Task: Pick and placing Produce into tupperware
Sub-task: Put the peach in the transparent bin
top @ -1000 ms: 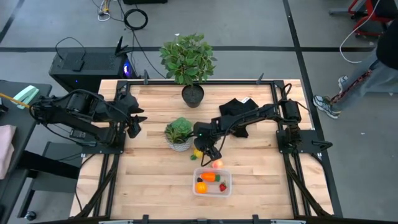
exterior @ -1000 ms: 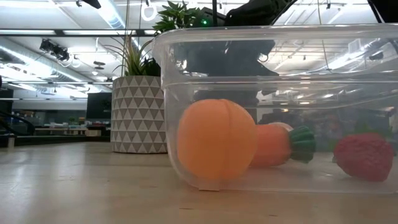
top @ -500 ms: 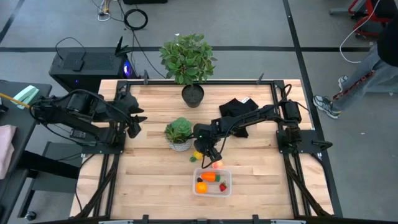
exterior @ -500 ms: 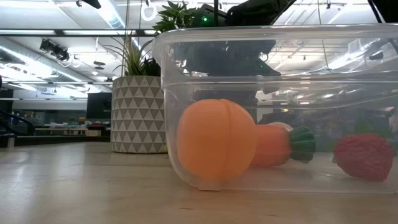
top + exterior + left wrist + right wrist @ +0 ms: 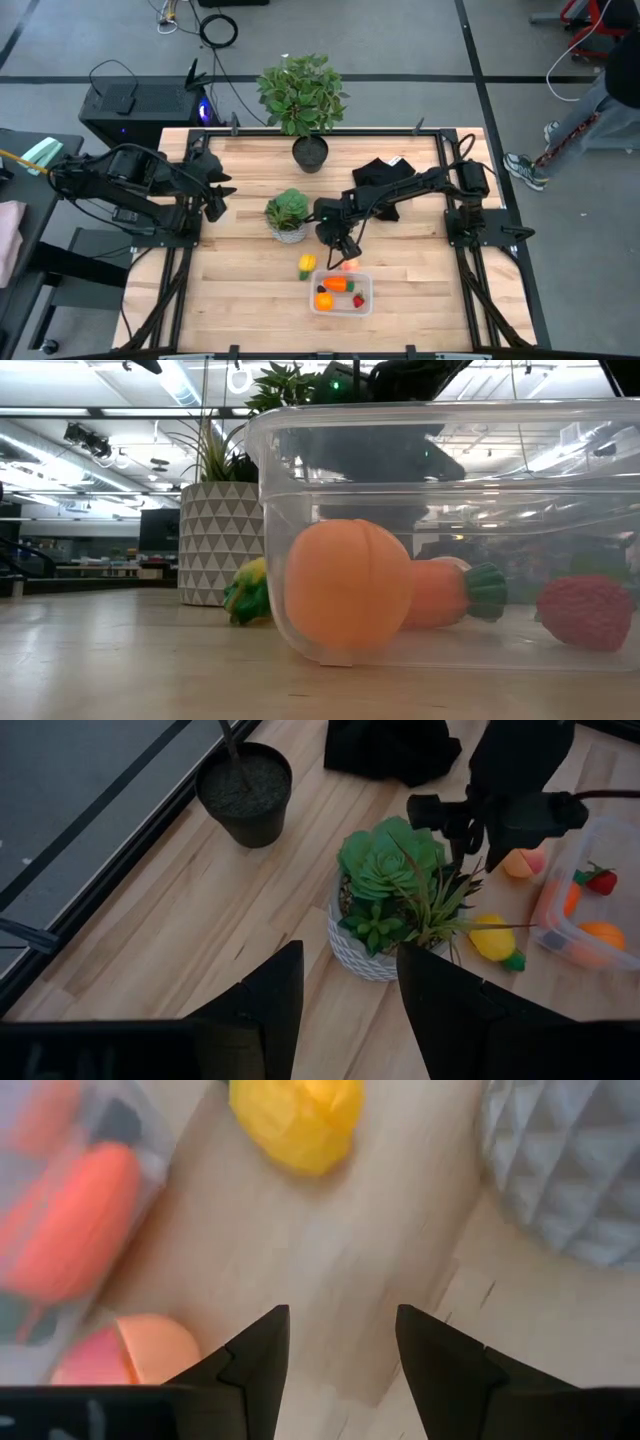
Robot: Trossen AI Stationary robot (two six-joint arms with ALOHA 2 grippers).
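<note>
The clear tupperware (image 5: 342, 293) sits near the table's near edge and holds the orange carrot (image 5: 335, 284), the orange ball (image 5: 323, 299) and the red strawberry (image 5: 357, 300). Just off its far left corner, the yellow piece (image 5: 306, 266) lies on the wood. At its far rim rests the peach-coloured piece (image 5: 348, 264). My right gripper (image 5: 343, 250) hangs open over bare wood between these two pieces; its wrist view shows the yellow piece (image 5: 297, 1115) and the peach piece (image 5: 125, 1350) apart from the fingers. My left gripper (image 5: 215, 200) waits open at the left edge.
A white pot with a succulent (image 5: 288, 215) stands just left of the right gripper. A black pot with a tall plant (image 5: 309, 152) and a black cloth (image 5: 383, 175) are at the far side. A person's legs (image 5: 590, 110) show on the floor beyond the right edge.
The yellow piece has moved from beside the right gripper's fingers toward the near edge and now lies by the tupperware's far left corner; in the low view it has come into sight left of the container. The right gripper has shifted slightly toward the right edge.
</note>
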